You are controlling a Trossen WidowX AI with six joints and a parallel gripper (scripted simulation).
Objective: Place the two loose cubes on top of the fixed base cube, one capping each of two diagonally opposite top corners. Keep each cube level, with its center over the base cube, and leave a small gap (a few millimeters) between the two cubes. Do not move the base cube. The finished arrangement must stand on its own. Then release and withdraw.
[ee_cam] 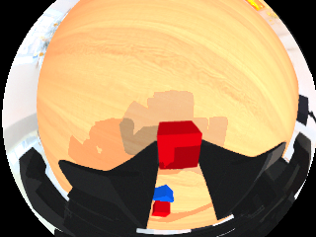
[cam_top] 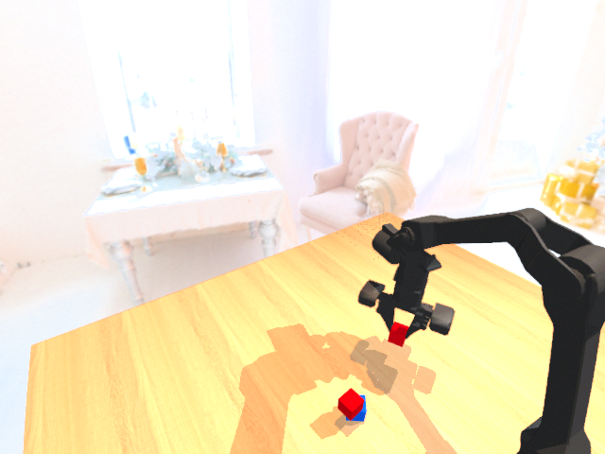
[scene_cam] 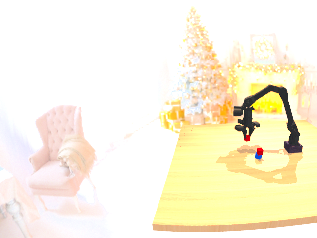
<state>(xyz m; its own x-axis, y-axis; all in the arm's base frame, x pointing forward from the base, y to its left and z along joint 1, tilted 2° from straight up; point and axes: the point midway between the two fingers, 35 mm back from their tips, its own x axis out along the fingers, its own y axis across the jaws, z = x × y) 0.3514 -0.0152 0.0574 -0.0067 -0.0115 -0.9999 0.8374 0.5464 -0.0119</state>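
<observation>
Writing or brand marks: none legible on arm, cubes or bench in any view. Fingers (cam_top: 391, 320) clamped on a red cube (cam_top: 397, 334), w/ one finger on each of two opposite side faces; gripper (scene_cam: 246, 135) points straight down. Cube hangs clear of the bench (cam_top: 146, 371), its shadow lying on the wood below and apart from it. Wrist view: held red cube (ee_cam: 178, 144) sits between the two dark fingers, near their tips, its lower part poking out past them.

Second red cube (cam_top: 351, 403) rests on the blue base cube (cam_top: 358, 415), offset toward one top corner so part of the blue top still shows on the arm side. In exterior view that stack (scene_cam: 259, 153) stands on the bench btwn the gripper and the arm's dark base block (scene_cam: 296, 148), near both. Held cube (scene_cam: 246, 138) is higher than the stacked red cube (scene_cam: 259, 150) and off to the side, not over the base cube (scene_cam: 258, 156). Wrist cam shows the blue (ee_cam: 164, 193) and red (ee_cam: 161, 208) pair low in frame, behind the held cube.
</observation>
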